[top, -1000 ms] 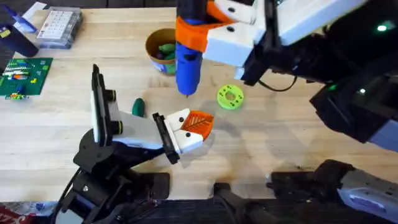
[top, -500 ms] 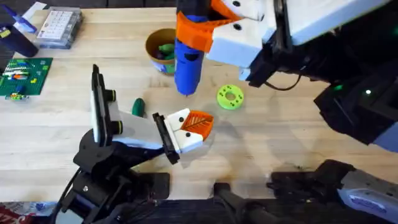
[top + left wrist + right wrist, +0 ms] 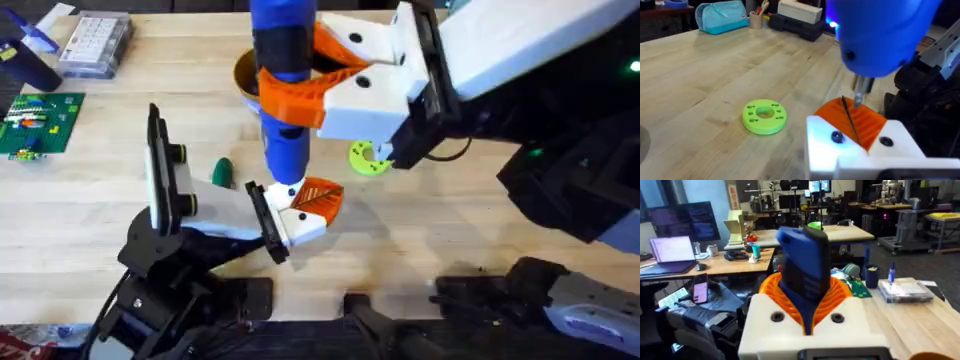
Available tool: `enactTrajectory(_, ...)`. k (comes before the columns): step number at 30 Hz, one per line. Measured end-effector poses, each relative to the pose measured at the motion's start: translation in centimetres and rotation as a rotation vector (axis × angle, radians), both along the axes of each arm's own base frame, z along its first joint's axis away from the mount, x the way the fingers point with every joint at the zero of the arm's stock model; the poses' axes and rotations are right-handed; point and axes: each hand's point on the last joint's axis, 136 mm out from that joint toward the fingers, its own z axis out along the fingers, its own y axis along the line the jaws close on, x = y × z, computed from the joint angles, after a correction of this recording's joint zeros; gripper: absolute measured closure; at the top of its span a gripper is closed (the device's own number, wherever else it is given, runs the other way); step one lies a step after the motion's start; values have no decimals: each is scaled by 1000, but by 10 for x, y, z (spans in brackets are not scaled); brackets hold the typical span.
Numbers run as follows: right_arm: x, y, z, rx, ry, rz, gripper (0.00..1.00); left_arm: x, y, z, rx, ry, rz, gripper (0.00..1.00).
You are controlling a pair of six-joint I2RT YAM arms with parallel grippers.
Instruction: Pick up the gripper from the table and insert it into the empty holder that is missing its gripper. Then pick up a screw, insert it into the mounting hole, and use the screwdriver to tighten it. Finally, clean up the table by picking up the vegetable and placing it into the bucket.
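Pinching the screwdriver (image 3: 283, 80), right tool (image 3: 300, 95) (tip seemingly touching the gripper (image 3: 318, 197)).

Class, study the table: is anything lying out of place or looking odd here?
One dark green vegetable lies loose on the table beside the left arm, though the bucket is farther back. The lime-green disc also sits stray near the holder. Nothing looks spilled or broken.
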Motion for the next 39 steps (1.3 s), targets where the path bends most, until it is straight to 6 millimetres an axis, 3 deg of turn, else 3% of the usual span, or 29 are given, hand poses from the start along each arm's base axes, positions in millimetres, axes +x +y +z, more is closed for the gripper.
enactTrajectory(39, 9, 9, -25, -75, 48, -6, 966, 0, 0, 0, 0, 0, 0, 985)
